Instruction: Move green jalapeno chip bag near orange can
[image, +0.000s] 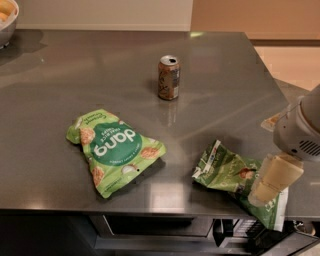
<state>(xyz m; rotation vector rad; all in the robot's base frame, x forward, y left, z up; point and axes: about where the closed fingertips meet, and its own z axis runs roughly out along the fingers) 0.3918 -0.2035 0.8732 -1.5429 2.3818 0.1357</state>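
**Bag at the worktop's lip, pincer open**

Far to the left of the pincer (272, 182), the lime-green "dang" bag (112, 150) is laid flat on the worktop (100, 65). If a low sweep is made wide of the straight line to the can, this bag is likely to be caught and dragged along.

Up and to the left of the pincer, well apart from it, the orange can (169, 77) is stood upright. It is light and narrow, so it could be tipped or rolled away if the load is pushed against it instead of being set down beside it.

Directly under the pincer and just to its left, the green jalapeno chip bag (225, 172) is found crumpled, with its right end apparently hung over the worktop's front edge. The glossy film could be squeezed out of a shallow grip, and the bag nudged off that edge.

The pincer is held over the bag's right end. It is spread wide, but whether the bag is touched cannot be told.
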